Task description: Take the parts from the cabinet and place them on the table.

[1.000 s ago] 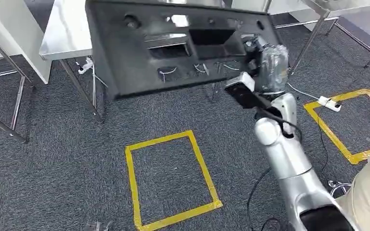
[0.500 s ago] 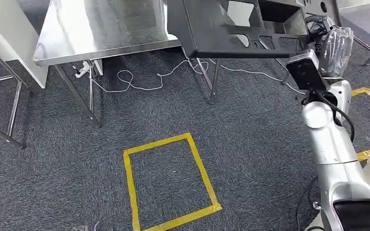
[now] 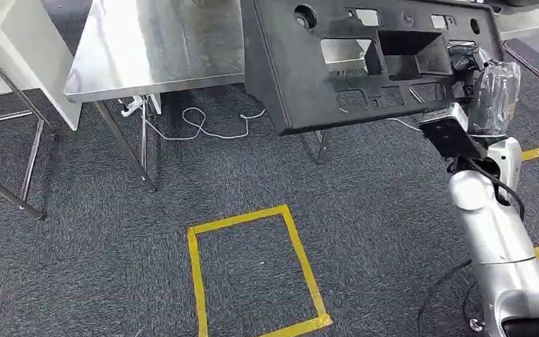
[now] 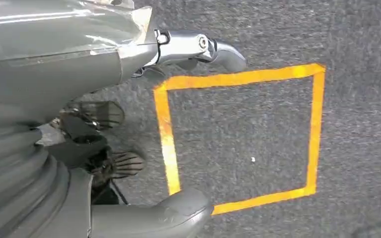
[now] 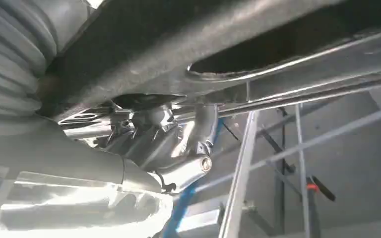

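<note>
Right hand (image 3: 471, 64) gripping black panel (image 3: 365, 63) over steel table (image 3: 154, 49), grey carpet (image 3: 112, 232) below

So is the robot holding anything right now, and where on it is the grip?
Yes: the right hand grips the big black plastic panel at its right end, near the lower edge. The left hand hangs over the floor, holding nothing.

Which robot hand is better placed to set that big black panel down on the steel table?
The right. The right robot hand already holds the black panel by its end, above the steel table. The left robot hand hangs low over the carpet near the yellow tape square, holding nothing.
</note>
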Available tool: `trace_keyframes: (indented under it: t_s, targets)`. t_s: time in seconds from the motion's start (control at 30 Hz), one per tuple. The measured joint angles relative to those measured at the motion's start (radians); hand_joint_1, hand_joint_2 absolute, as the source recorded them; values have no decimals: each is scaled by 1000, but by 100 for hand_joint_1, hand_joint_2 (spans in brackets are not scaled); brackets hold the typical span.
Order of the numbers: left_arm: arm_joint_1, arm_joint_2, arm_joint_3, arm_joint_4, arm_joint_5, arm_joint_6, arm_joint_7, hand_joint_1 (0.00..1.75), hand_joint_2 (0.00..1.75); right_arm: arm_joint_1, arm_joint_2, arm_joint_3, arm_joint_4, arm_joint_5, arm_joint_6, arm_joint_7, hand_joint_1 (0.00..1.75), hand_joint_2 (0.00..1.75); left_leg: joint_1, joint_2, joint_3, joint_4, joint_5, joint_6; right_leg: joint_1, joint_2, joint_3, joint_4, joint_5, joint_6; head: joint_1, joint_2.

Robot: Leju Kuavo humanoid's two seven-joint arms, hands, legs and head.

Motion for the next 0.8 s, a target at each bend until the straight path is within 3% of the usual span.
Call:
trace_keyframes:
  t_s: [0.03, 0.07, 0.13, 0.17, 0.2, 0.23, 0.27, 0.3, 0.33, 0.37, 0.4, 0.43, 0.47, 0.5, 0.57, 0.6, 0.63, 0.67, 0.7, 0.73, 0.77, 0.8]
  targets:
    - [-1, 0, 1, 0, 0, 0, 0, 0, 175, 4, -5, -1, -8, -2, 5, 8, 175, 175, -7, 4, -8, -6, -8, -8, 12, 0, 18, 6, -1, -26, -2, 0]
    - [0, 0, 1, 0, 0, -2, 1, 0, 175, 14, -14, -7, -18, -5, 8, 17, 175, 175, -6, 4, -2, 0, -10, -11, 4, 2, 9, 5, 3, -41, 0, 0]
    - [-1, 3, 3, 0, -1, -3, 2, 0, 175, 16, -26, -17, -25, -5, 10, 24, 175, 175, -1, 6, -9, 14, -11, -16, -7, 7, 21, 9, -2, -53, -3, 0]
    - [-2, 3, 3, -1, -3, -6, 2, 0, 175, 18, -34, -21, -32, -7, 15, 29, 175, 175, 2, 12, -41, 74, 9, -24, -5, 10, 27, 6, -7, -60, -2, 0]
    - [-3, 3, 3, 0, -4, -7, 3, 0, 175, 18, -37, -24, -34, -9, 19, 32, 175, 175, 3, 14, -90, 152, 11, -31, -4, 10, 34, 5, -14, -69, -3, 0]
    - [-3, 3, 3, 0, -4, -11, 6, 0, 175, 19, -39, -28, -35, -13, 22, 36, 175, 175, 5, 15, -149, 235, -17, -37, -3, 10, 43, 5, -24, -72, -2, 0]
    - [-1, 3, 3, 0, -5, -14, 8, 0, 175, 23, -40, -33, -35, -14, 26, 39, 175, 175, 5, 15, -198, 294, -66, -40, -2, 11, 53, 5, -35, -73, -2, 0]
    - [-1, 2, 3, 0, -5, -15, 8, 0, 175, 28, -41, -38, -35, -14, 28, 41, 175, 175, 5, 15, -233, 323, -109, -41, -1, 12, 66, 5, -46, -74, -3, 0]
    - [0, 2, 3, 0, -5, -15, 9, 0, 175, 32, -42, -40, -35, -14, 28, 42, 175, 175, 5, 15, -250, 318, -125, -39, 0, 14, 80, 5, -56, -74, -2, 0]
    - [0, 2, 3, 0, -5, -15, 9, 0, 175, 34, -43, -40, -36, -14, 29, 42, 175, 175, 5, 15, -251, 286, -113, -35, 3, 15, 96, 4, -67, -74, -2, 0]
    - [0, 3, 3, 0, -5, -15, 10, 0, 175, 34, -44, -41, -37, -14, 29, 42, 175, 175, 4, 15, -238, 226, -75, -26, 5, 16, 113, 4, -79, -74, -2, 0]
    - [0, 3, 4, 0, -5, -15, 10, 0, 175, 34, -44, -43, -38, -14, 29, 42, 175, 175, 1, 15, -215, 140, -3, -12, 9, 16, 134, 2, -93, -73, -2, 0]
    - [0, 5, 4, 0, -5, -15, 11, 0, 175, 36, -44, -44, -38, -14, 31, 42, 175, 175, -6, 16, -194, 60, 90, 10, 6, 16, 132, -3, -104, -74, -2, 0]
    - [2, 10, 5, 1, -5, -15, 11, 0, 175, 33, -42, -44, -37, -14, 34, 43, 175, 175, -18, 2, -193, 38, 139, 24, 16, 21, 158, 1, -114, -67, 1, 0]
    - [2, 6, 5, 1, -5, -16, 14, 0, 175, 32, -43, -44, -39, -14, 39, 43, 175, 175, -23, -3, -180, 23, 133, 25, 17, 27, 161, -20, -121, -55, -3, 0]
    - [0, 4, 5, 0, -5, -16, 14, 0, 175, 33, -47, -47, -41, -13, 39, 43, 175, 175, -23, -5, -178, 6, 132, 29, 18, 28, 171, 2, -108, -44, -1, 0]
    - [0, 1, 5, 0, -5, -16, 15, 0, 175, 29, -55, -53, -43, -12, 39, 44, 175, 175, -24, -3, -155, 2, 130, 35, 26, 32, 172, 5, -99, -31, -3, 0]
    - [0, 2, 5, 0, -5, -16, 15, 0, 175, 27, -54, -53, -43, -10, 41, 44, 175, 175, -18, -4, -131, -13, 130, 35, 18, 28, 146, 48, -104, -35, 2, 0]
    - [0, 3, 6, 0, -2, -16, 15, 0, 175, 21, -52, -53, -43, -10, 43, 43, 175, 175, -20, -4, -120, -16, 125, 40, 21, 25, 113, 109, -107, -42, 1, 0]
    - [-3, 5, 7, 0, -2, -16, 15, 0, 175, 14, -51, -52, -42, -10, 47, 43, 175, 175, -20, -4, -113, -16, 117, 46, 21, 25, 62, 187, -116, -41, 3, 0]
    - [-3, 5, 8, 0, 1, -16, 16, 0, 175, 9, -49, -49, -41, -7, 48, 43, 175, 175, -20, -4, -105, -16, 108, 47, 22, 25, 9, 253, -139, -40, 3, 0]
    - [-3, 3, 8, 0, 2, -16, 15, 0, 175, 8, -47, -47, -38, -4, 50, 42, 175, 175, -20, -6, -94, -16, 97, 48, 24, 25, -36, 302, -178, -49, 3, 0]
